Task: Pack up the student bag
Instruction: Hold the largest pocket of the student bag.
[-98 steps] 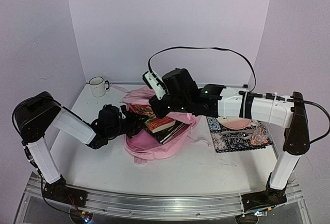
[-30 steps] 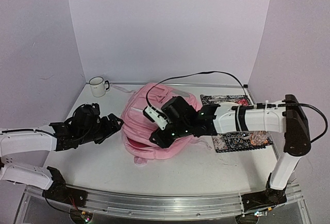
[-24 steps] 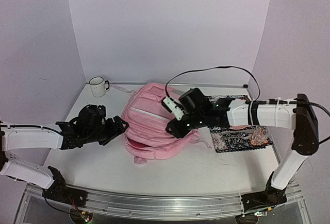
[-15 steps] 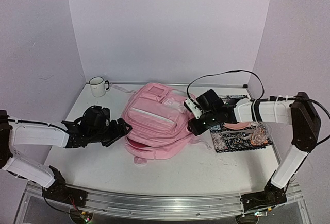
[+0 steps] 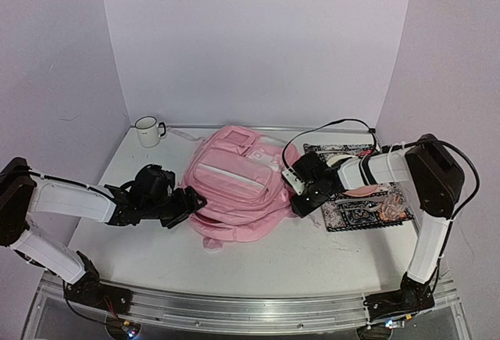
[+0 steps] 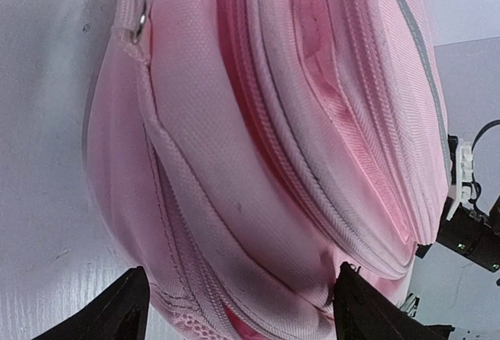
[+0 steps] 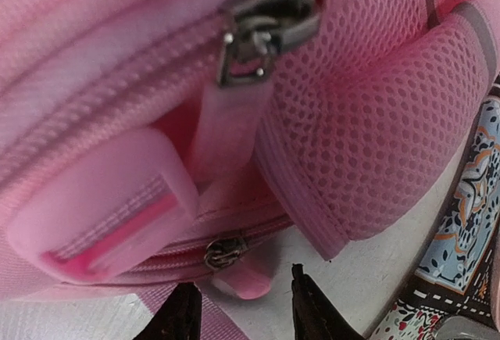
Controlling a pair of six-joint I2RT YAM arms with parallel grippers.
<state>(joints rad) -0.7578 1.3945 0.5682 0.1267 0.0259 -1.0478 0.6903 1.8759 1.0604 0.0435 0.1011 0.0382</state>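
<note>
Backpack (image 5: pixel 234 184) lies flat between left jaws and right jaws.

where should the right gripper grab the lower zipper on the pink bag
Pinch the small pink pull tab hanging off the lower zipper slider, coming in from the right-hand side of the student bag. The tab sticks out clear of the fabric, roughly in line with the open fingers of the right gripper, so it probably offers the cleanest pinch.
</note>
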